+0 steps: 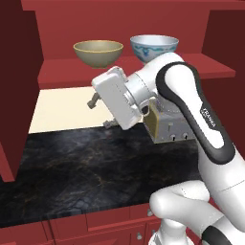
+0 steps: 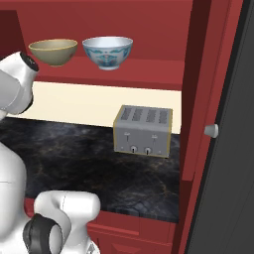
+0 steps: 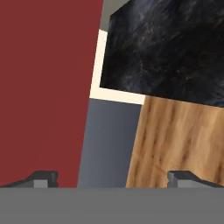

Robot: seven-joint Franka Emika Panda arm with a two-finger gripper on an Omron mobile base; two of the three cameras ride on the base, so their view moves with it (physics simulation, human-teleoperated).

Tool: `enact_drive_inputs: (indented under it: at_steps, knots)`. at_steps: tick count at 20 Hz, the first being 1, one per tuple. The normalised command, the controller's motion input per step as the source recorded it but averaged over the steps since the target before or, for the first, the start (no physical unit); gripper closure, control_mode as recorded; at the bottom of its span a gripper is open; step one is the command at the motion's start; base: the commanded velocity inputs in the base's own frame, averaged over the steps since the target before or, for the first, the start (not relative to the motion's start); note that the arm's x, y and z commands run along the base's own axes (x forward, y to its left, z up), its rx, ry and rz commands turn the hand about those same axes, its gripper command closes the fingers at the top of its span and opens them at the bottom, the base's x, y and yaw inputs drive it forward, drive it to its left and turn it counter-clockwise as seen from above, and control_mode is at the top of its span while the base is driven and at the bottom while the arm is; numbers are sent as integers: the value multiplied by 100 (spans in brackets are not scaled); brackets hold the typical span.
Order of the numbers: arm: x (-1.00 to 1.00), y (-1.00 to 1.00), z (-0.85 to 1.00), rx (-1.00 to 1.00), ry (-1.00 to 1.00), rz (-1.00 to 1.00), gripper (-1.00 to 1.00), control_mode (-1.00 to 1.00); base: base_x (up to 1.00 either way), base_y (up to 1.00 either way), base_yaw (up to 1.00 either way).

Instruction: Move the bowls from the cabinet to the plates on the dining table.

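Two bowls stand side by side on the red shelf (image 1: 62, 75) of the open cabinet (image 2: 149, 30). The olive-tan bowl (image 1: 98, 51) (image 2: 53, 51) is on the left and the white bowl with blue pattern (image 1: 154, 47) (image 2: 107, 51) on the right. My gripper (image 1: 100, 114) (image 3: 112, 178) hangs below and in front of the shelf, under the olive-tan bowl, pointing left. It is open and holds nothing. The plates and the dining table are out of view.
A silver toaster (image 2: 144, 130) (image 1: 170, 130) sits on the black marbled counter (image 1: 72, 162) under the cabinet, just behind my forearm. An open cabinet door (image 1: 16, 86) stands at the left, and another with a silver knob (image 2: 211, 130) at the right. Red drawers (image 1: 95, 227) run below the counter.
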Motion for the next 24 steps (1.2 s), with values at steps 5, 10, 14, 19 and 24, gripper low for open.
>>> enact_drive_inputs:
  at_steps: [5, 10, 14, 19, 24]
  knots:
    - [-47, -39, -18, -26, -6, 2, -100, -100, 0, 0, 0]
    - [-50, -41, -22, -27, -8, 2, -100, -100, 0, 0, 0]
    - [-40, -38, -24, -27, -7, 1, -100, -100, 0, 0, 0]
    - [-31, -31, -18, -21, -29, 0, -100, -100, 0, 0, 0]
    - [-22, -40, -10, -14, -39, -1, -100, -100, 0, 0, 0]
